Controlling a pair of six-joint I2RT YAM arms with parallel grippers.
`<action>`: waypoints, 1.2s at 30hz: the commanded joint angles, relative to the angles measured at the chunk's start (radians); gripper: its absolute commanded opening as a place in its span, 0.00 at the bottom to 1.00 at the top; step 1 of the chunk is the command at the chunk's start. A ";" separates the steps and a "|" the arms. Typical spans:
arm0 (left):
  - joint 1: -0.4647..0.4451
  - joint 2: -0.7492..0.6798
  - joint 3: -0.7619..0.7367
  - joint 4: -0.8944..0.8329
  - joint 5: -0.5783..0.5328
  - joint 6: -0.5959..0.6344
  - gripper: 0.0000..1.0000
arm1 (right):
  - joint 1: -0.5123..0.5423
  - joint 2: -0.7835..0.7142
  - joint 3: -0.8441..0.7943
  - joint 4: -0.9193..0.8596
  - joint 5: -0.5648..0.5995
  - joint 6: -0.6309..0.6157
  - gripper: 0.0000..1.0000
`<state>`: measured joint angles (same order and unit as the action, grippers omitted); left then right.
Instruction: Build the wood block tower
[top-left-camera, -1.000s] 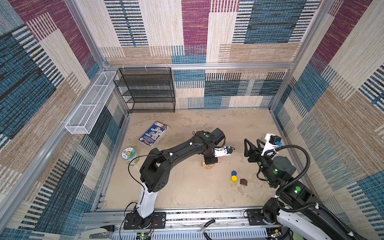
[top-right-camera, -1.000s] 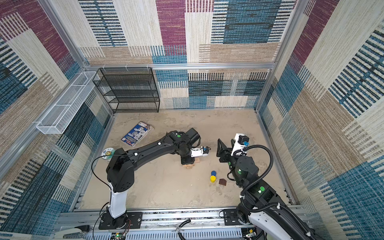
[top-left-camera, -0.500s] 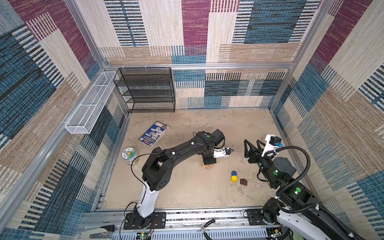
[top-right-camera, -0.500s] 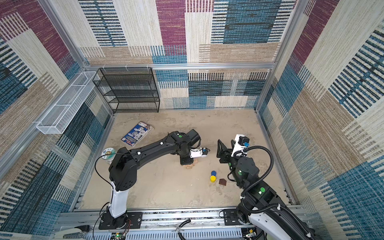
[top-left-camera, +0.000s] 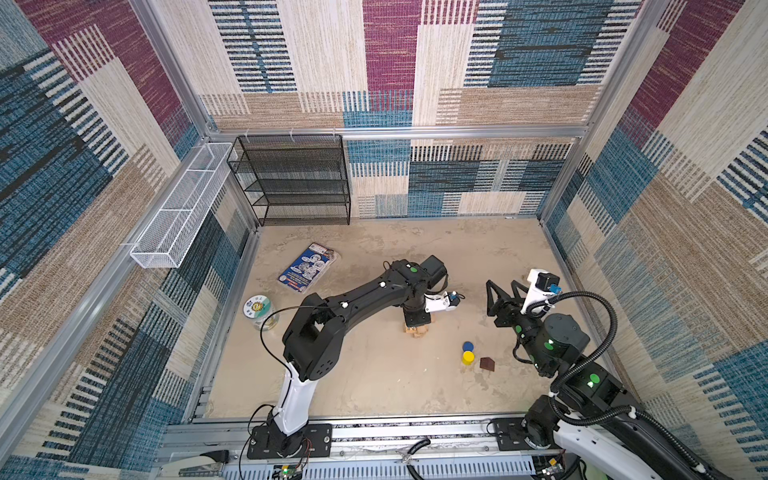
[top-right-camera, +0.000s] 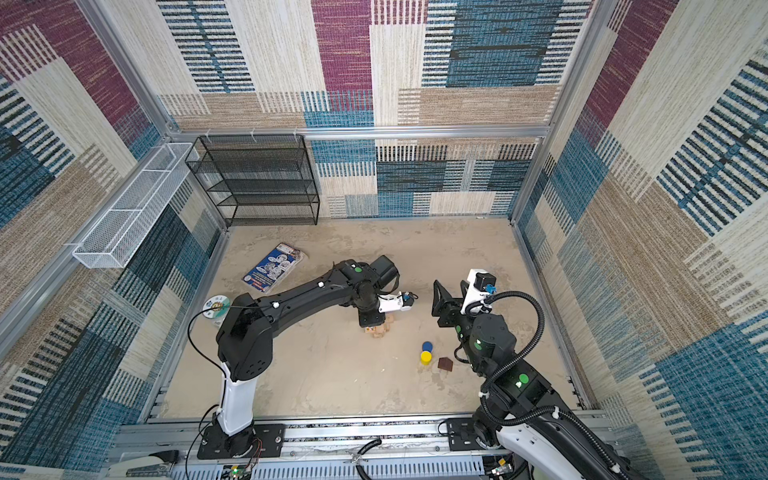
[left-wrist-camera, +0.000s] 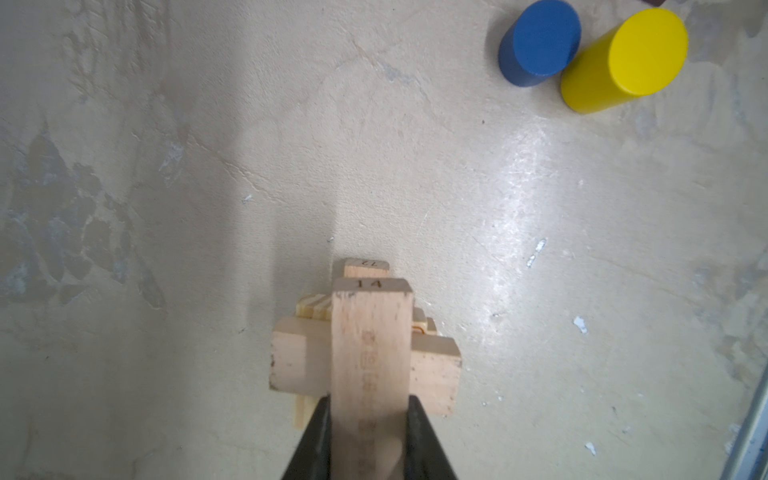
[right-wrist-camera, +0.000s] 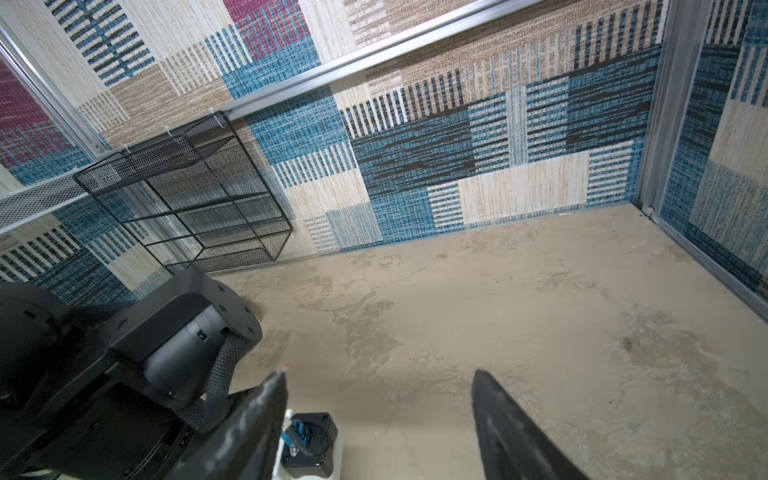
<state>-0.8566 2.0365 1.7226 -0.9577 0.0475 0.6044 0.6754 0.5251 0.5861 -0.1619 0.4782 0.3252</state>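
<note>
The tower is a small criss-cross stack of pale wood blocks in the middle of the floor. My left gripper points straight down over it. It is shut on the top bar, marked "14", which lies crosswise over the bar below. A blue disc, a yellow cylinder and a dark-brown house-shaped piece stand together to the tower's right. My right gripper hangs open and empty above the floor, right of the tower.
A blue printed packet lies at the back left and a round labelled jar stands by the left wall. A black mesh rack stands against the back wall. A white wire basket hangs on the left wall.
</note>
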 joint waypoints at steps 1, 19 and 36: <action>0.005 0.005 0.006 -0.008 0.003 0.007 0.00 | 0.002 -0.001 -0.003 0.006 -0.009 0.012 0.72; 0.007 0.019 0.009 -0.009 0.014 0.032 0.02 | 0.002 0.015 -0.003 0.006 -0.001 -0.010 0.74; 0.008 0.016 0.012 -0.007 -0.001 0.041 0.19 | 0.002 0.038 0.001 0.011 -0.026 -0.029 0.76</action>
<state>-0.8509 2.0533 1.7264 -0.9577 0.0544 0.6163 0.6750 0.5629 0.5823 -0.1699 0.4622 0.3058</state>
